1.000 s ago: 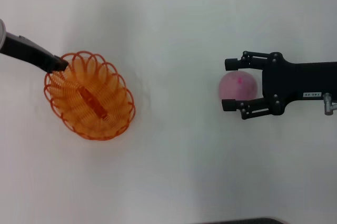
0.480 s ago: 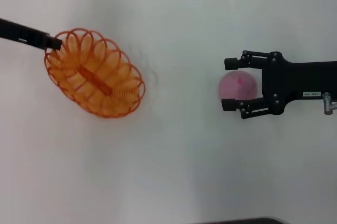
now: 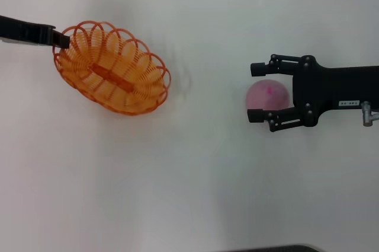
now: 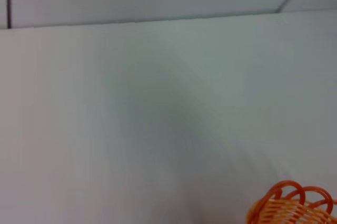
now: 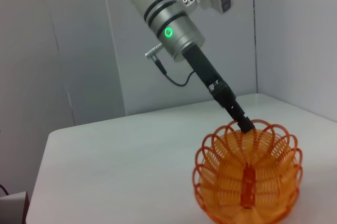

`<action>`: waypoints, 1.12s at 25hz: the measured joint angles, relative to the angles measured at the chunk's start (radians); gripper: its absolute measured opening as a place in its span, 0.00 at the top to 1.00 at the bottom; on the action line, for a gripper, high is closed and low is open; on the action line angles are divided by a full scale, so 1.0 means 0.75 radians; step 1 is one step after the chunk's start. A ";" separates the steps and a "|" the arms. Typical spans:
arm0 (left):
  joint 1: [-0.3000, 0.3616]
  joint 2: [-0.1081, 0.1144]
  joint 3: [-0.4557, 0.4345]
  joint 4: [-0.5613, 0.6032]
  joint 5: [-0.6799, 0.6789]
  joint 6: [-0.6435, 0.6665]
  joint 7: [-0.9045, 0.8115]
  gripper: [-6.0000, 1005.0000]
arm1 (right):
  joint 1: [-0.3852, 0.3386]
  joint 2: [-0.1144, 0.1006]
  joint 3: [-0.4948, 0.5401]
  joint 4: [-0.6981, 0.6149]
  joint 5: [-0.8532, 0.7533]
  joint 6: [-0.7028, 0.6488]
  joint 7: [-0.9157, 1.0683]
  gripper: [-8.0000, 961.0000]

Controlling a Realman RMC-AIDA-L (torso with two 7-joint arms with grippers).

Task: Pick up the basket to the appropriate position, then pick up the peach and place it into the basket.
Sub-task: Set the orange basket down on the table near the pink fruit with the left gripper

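Your left end effector (image 3: 59, 38) is clenched on the rim of the basket (image 3: 112, 67) at the upper left of the frame; nothing lies in it. The peach (image 3: 267, 95) sits on the white surface (image 3: 189, 181) at centre right, beneath the spread fingers of your right end effector (image 3: 256, 92), which is released. Its small label is too small to read.

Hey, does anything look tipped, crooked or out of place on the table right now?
Only the basket: the left gripper grips its rim, and in the right wrist view it tilts with its inside turned toward the camera. The peach sits below the right gripper's open jaws. Nothing spilled or damaged.
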 joint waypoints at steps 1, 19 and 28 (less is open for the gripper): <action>0.009 -0.006 0.000 0.001 -0.006 -0.010 -0.019 0.94 | 0.000 0.000 0.000 0.000 0.000 0.000 0.000 0.02; 0.188 -0.084 -0.058 0.027 -0.212 -0.109 -0.420 0.93 | -0.012 -0.014 0.011 -0.001 0.005 -0.003 -0.004 0.02; 0.300 -0.097 0.068 -0.062 -0.461 -0.230 -0.448 0.93 | -0.025 -0.022 0.005 -0.023 0.002 -0.010 -0.005 0.02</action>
